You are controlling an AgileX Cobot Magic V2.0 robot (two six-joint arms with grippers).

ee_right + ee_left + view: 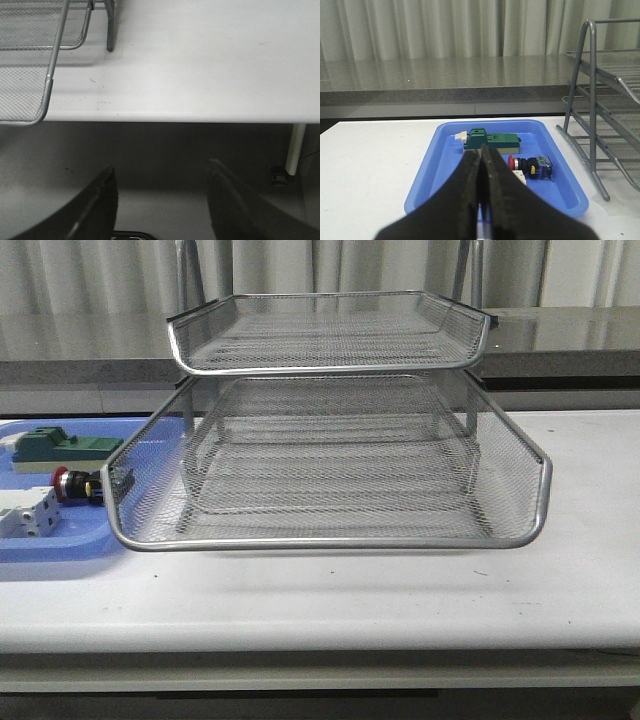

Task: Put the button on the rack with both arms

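Left hand (pixel 482 165) closed; button (pixel 532 165) sideways, cap toward it.

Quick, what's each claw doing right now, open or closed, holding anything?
Left claw: closed, holding nothing.
Right claw: open, empty, off the table's edge.
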